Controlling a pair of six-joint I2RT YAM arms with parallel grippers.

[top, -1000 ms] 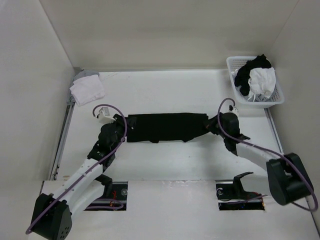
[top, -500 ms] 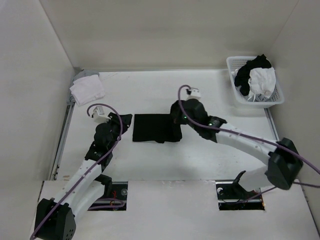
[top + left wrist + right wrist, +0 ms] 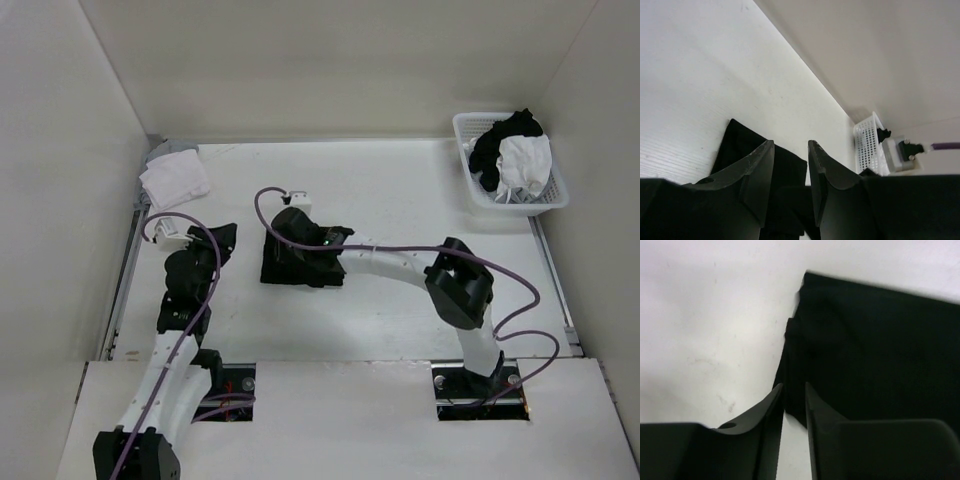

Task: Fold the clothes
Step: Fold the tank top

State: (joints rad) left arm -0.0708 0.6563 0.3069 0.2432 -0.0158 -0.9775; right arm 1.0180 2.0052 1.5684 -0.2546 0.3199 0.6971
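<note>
Right claw [image 3: 794, 386] hung at the edge of the folded top [image 3: 302, 268], jaws narrowly parted, empty; left claw [image 3: 790, 145] sat apart, narrowly open, empty.

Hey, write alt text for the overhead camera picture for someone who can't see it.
A black tank top, folded into a compact rectangle, lies on a white table with the right arm's end effector above its left side. The left end effector is apart to its left; a white cloth pile lies far left, a basket of clothes far right.
</note>
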